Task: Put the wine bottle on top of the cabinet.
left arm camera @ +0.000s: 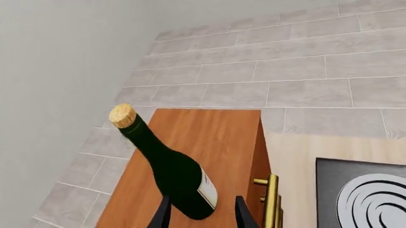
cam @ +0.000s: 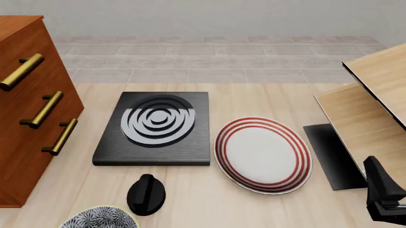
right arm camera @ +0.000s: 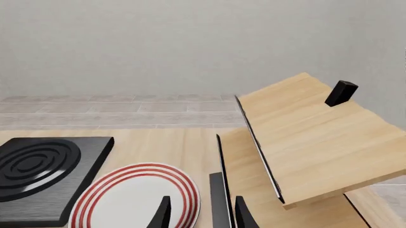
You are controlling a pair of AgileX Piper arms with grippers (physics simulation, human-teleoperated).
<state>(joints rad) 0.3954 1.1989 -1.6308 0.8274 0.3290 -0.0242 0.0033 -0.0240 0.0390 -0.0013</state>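
The wine bottle (left arm camera: 170, 167) is seen over the top of the cabinet (left arm camera: 209, 142), tilted, base between the left hand's (left arm camera: 201, 213) fingertips; contact with fingers or cabinet top cannot be told. The right hand (right arm camera: 200, 213) is held apart and empty above the striped plate (cam: 263, 154); a black burner (cam: 155, 126) lies on the desk (cam: 266, 99) beside the cabinet.

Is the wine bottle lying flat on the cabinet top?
No, the wine bottle appears tilted over the cabinet top, cork uppermost, in front of the left claw.
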